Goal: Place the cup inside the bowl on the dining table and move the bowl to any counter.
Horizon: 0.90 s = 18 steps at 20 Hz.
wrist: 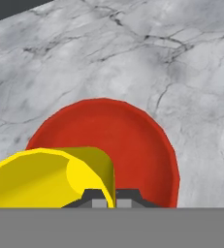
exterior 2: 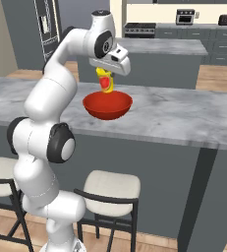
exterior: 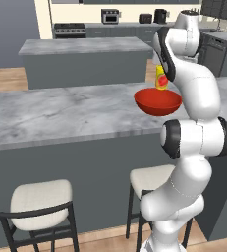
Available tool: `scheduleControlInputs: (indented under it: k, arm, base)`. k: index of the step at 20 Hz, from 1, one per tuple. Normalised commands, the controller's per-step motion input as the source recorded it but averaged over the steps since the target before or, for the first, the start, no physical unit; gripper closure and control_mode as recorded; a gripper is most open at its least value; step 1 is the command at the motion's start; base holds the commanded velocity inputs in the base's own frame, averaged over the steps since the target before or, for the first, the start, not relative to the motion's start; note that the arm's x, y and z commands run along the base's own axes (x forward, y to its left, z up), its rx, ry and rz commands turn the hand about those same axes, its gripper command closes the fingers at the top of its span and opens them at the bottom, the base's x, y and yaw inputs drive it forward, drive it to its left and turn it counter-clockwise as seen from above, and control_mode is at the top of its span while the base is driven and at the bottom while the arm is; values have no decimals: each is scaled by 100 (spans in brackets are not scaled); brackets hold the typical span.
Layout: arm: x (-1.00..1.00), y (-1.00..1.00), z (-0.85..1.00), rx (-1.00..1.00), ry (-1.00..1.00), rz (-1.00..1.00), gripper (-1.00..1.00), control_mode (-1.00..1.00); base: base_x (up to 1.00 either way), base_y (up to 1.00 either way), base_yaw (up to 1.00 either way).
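1. Centrally, a wide, shallow, glossy red bowl sits on the grey veined marble top of the dining table. Its visible inner surface looks bare.
2. Directly above the bowl hangs a small yellow cup with a red mark on its side. From both base views the cup is raised above the bowl's rim, not resting inside it.
3. The gripper, at the end of the white arm, points down over the bowl. Its jaws are pressed close together and pinch the wall of the cup.
4. Seen from the hand camera, the cup's open yellow mouth lies at lower left, and its rim runs down between the two dark fingertips. The red bowl spreads behind and below the cup, with marble all around it.
5. Beneath the table's near edge stand black stools with cream cushions.
6. Beyond the table stands a separate counter, an island with a grey marble top and dark grey sides.
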Motion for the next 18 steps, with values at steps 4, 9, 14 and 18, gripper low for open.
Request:
scheduleControlInputs:
  k: [4, 9, 14, 18]
  arm:
    - [-3, 0, -19, 0, 0, 0, 100, -100]
    - [-19, 7, -4, 0, 0, 0, 100, -100]
    - [-33, 21, 0, 0, 0, 0, 100, -100]
    - [3, 13, -17, 0, 0, 0, 100, -100]
  base:
    - [0, 0, 0]
    - [0, 0, 0]
    - [0, 0, 0]
    - [0, 0, 0]
